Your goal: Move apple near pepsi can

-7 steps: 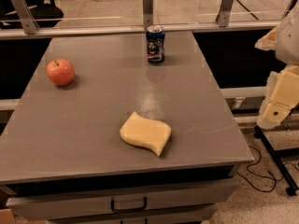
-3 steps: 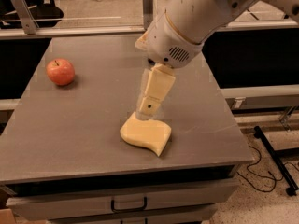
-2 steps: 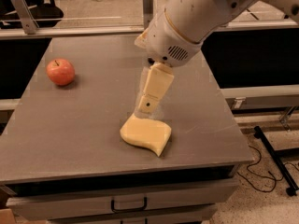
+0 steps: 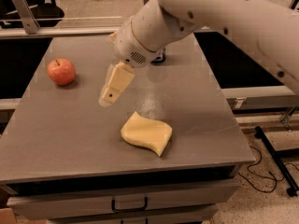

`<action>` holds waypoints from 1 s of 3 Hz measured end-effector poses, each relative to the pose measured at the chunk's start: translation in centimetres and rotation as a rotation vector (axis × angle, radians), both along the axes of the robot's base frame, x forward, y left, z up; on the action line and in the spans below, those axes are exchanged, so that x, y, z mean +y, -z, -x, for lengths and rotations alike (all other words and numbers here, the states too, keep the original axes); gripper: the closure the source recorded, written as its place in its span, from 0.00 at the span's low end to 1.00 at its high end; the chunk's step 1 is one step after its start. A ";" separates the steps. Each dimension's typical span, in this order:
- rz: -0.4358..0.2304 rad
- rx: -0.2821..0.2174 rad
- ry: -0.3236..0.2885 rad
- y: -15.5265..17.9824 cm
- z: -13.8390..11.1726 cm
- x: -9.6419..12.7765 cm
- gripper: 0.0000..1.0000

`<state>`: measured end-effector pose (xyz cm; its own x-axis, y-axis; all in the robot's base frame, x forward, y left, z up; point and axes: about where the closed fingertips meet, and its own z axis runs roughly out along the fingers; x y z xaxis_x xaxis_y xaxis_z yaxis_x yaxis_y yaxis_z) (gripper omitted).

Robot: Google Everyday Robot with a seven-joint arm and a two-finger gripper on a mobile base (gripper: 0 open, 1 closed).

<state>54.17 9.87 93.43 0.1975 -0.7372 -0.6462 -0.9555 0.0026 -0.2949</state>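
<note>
The red-orange apple (image 4: 61, 71) sits on the left side of the grey table (image 4: 70, 134). The pepsi can (image 4: 160, 58) stands at the back of the table, almost wholly hidden behind my arm; only a dark sliver of its base shows. My gripper (image 4: 110, 94) hangs above the table's middle, pointing down and left. It is to the right of the apple, apart from it, and holds nothing that I can see.
A wavy pale-yellow sponge (image 4: 146, 133) lies near the table's front, just below and right of the gripper. My large white arm (image 4: 210, 17) spans the upper right. A drawer with a handle (image 4: 128, 204) sits under the front edge. Cables lie on the floor at right.
My arm came in from the right over the table. Over the last second the gripper has shifted left, away from above the sponge and closer to the apple. The apple and sponge have not moved.
</note>
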 end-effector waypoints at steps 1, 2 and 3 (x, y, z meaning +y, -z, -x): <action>-0.111 -0.031 -0.010 1.3 -4.9 5.3 0.00; -0.180 -0.028 -0.002 2.9 -8.9 9.3 0.00; -0.225 0.012 0.010 4.8 -11.0 12.8 0.00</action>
